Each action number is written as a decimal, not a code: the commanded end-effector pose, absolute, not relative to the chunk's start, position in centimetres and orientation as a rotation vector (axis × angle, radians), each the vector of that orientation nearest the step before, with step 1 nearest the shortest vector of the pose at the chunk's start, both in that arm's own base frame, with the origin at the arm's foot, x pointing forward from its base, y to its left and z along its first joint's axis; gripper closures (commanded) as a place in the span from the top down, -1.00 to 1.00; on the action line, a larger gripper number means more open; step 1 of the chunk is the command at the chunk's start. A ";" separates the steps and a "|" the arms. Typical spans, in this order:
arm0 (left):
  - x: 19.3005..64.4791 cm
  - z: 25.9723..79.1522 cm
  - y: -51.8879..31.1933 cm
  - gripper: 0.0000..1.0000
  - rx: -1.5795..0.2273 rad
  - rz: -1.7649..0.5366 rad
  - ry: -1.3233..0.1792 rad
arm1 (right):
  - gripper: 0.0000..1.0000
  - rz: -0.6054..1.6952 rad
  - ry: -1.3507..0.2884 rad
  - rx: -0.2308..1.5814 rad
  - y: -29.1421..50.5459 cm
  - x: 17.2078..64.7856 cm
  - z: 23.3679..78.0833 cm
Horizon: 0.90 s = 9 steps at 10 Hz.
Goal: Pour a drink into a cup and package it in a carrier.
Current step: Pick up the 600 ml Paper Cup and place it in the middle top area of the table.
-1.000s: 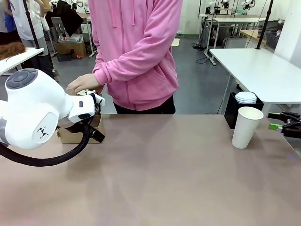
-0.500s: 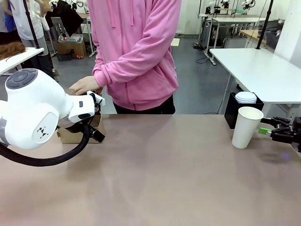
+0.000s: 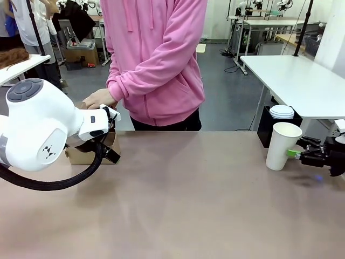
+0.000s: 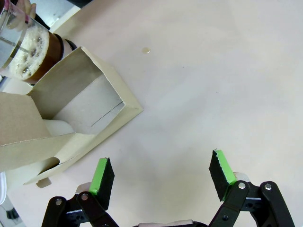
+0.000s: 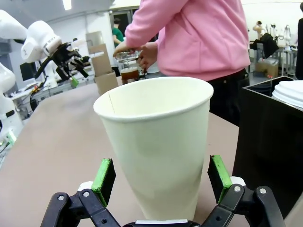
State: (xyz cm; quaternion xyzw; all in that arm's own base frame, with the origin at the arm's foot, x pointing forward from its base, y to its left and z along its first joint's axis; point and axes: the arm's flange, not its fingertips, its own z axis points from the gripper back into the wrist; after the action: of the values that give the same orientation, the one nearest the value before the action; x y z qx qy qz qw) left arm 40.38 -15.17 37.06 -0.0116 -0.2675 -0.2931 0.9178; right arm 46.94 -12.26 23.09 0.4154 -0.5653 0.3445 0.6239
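Note:
The white paper cup (image 3: 282, 145) stands upright and without a lid at the table's right. My right gripper (image 3: 296, 150) is open at its middle. In the right wrist view the cup (image 5: 156, 146) sits between the green pads (image 5: 105, 176), a narrow gap on each side. The brown cardboard carrier (image 3: 81, 156) lies at the far left, half hidden behind my left arm (image 3: 43, 129). My left gripper (image 4: 162, 171) hangs open over bare table beside the carrier (image 4: 71, 118). The person's hand (image 5: 147, 52) holds the glass jug of dark drink (image 5: 129, 71) by the carrier.
A black box (image 3: 269, 127) holding a stack of white lids (image 3: 282, 111) stands right behind the cup. The person in a pink hoodie (image 3: 156, 65) stands at the far edge. The tabletop (image 3: 188, 205) between the carrier and the cup is bare.
My right gripper has slid left along the table from the right edge until its open fingers flank the cup. The left arm has stayed still; the person's hand shifted slightly.

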 end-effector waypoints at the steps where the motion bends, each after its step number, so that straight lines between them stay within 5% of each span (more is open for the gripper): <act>1: 40.3 37.1 -15.2 1.00 -0.025 -0.604 -0.550 | 1.00 0.776 -1.335 0.906 -10.4 47.5 22.5; 6: 40.3 37.1 -15.2 1.00 -0.025 -0.604 -0.550 | 1.00 0.749 -1.349 0.917 -8.4 48.5 21.9; 7: 40.3 37.1 -15.2 1.00 -0.025 -0.604 -0.550 | 0.61 0.680 -1.337 0.924 -9.1 48.5 22.1; 9: 40.3 37.1 -15.2 1.00 -0.025 -0.604 -0.550 | 0.61 0.759 -1.314 0.956 -9.0 48.5 22.2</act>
State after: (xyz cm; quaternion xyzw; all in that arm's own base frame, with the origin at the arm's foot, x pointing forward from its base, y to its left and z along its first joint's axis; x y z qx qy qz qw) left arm 40.38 -15.17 37.06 -0.0116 -0.2675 -0.2931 0.9178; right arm 48.52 -9.12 22.05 0.4152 -0.5746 0.3242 0.6264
